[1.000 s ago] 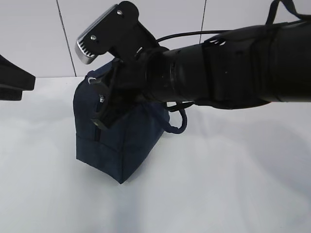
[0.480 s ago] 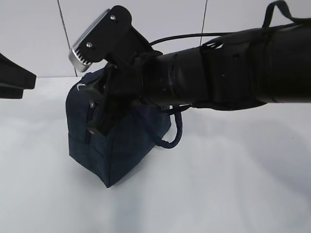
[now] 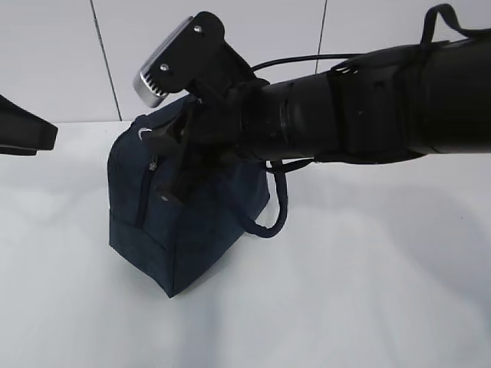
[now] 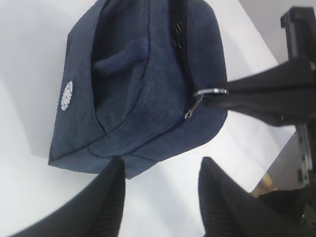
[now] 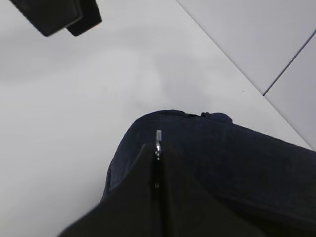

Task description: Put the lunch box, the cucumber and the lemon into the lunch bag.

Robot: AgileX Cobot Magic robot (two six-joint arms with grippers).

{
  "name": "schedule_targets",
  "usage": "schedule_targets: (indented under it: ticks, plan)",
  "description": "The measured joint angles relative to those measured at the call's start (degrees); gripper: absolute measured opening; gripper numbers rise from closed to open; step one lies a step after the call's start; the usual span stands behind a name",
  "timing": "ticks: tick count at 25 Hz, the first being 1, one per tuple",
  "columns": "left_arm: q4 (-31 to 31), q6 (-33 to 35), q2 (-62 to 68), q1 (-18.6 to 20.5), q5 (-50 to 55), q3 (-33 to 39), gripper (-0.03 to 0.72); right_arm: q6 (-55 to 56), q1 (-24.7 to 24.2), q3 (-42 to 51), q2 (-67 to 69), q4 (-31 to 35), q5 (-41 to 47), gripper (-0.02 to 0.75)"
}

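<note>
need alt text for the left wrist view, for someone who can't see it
A dark navy lunch bag sits on a white table, its silver zipper ring pinched by the right pincer coming in from the right. The open left pincer hovers empty in the foreground, touching nothing.

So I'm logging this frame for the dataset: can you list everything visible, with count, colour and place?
lunch bag: one, dark navy, on the table left of centre, one corner turned to the exterior camera
zipper ring: one, silver, at the bag's top end, pinched by the right gripper
handle: one dark loop hanging on the bag's right side; a second lies against its side in the left wrist view
logo: one, white, round, on the bag's side
table: one, white
wall: pale grey panels behind the table
right gripper: black, shut on the ring
left gripper: black, open, apart from the bag
</note>
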Motion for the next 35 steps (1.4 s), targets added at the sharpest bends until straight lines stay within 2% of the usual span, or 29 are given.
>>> schedule_targets:
  ticks: [4,8,12,15,18,25,35]
  plan:
    - [-0.44,6.28,0.12,-0.39,-0.70,1.87,0.352,0.55,-2.08,0.00,0.00,-0.11,3.09,0.008]
    - [-1.25,13.68,1.83,-3.27,-3.77,2.74,0.352,1.19,-2.48,0.00,0.00,-0.22,4.77,0.008]
    - [-5.65,20.51,3.54,-5.88,-8.94,2.74,0.352,1.83,-2.48,0.00,0.00,-0.22,5.16,0.008]
    - [-10.23,26.03,5.81,-6.37,-10.48,2.74,0.351,1.91,-2.48,0.00,0.00,-0.22,5.91,0.008]
    - [-13.72,29.51,9.17,-6.37,-10.85,2.74,0.342,1.91,-2.48,0.00,0.00,-0.33,6.12,0.008]
    - [-21.40,38.80,16.46,-6.37,-9.05,2.74,0.261,2.05,-2.48,0.00,0.00,-0.33,6.27,0.008]
    - [-28.40,46.61,19.94,-8.25,-6.95,2.74,0.232,2.07,-2.61,0.00,0.00,-0.43,6.27,0.008]
